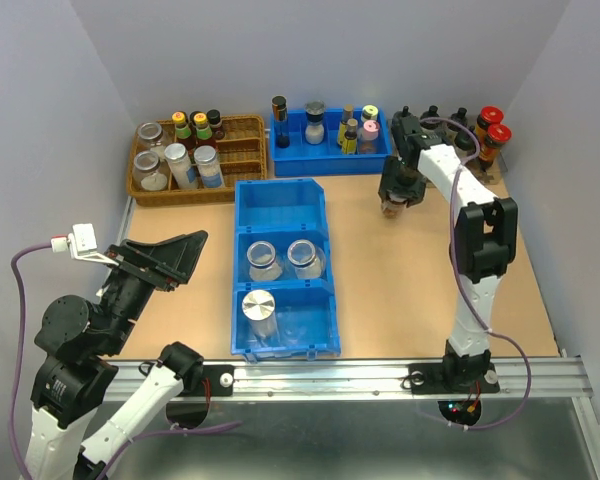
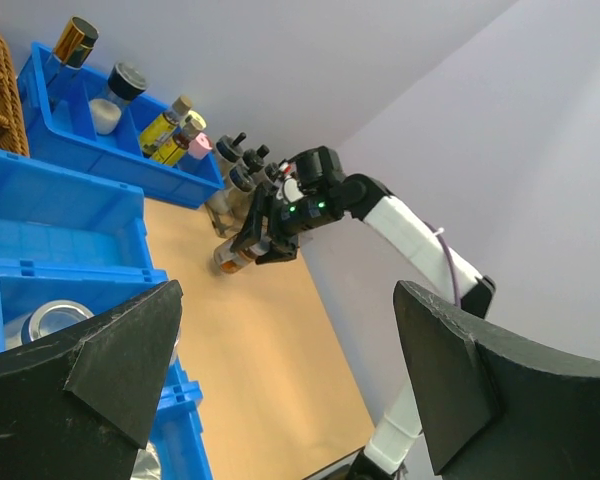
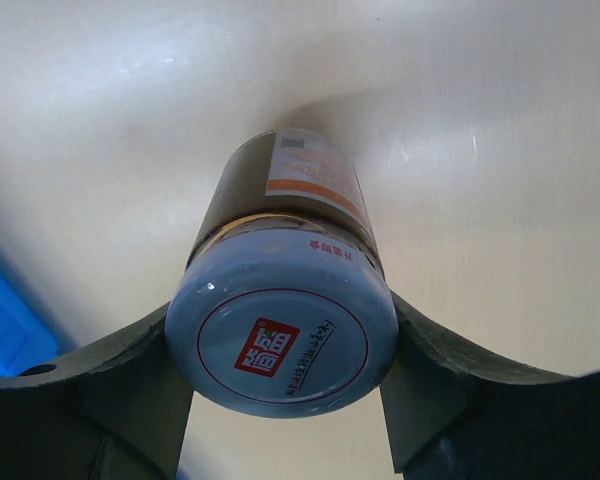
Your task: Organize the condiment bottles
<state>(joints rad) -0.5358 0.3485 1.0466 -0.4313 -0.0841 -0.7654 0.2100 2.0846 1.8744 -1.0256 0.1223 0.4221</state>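
One jar [image 3: 280, 300] clamped at lid by right gripper [image 1: 397, 196], long axis down toward table [image 1: 380, 290], right of bin [image 1: 242, 215], empty back compartment [image 1: 280, 208] nearest. Left gripper [image 1: 192, 258] spread wide, holding nothing, well apart.

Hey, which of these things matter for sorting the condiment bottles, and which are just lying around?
Job: jar in right pincer, divided blue bin, wicker basket, back blue tray, red-capped bottles.
Lying about: purple cable, aluminium rail.
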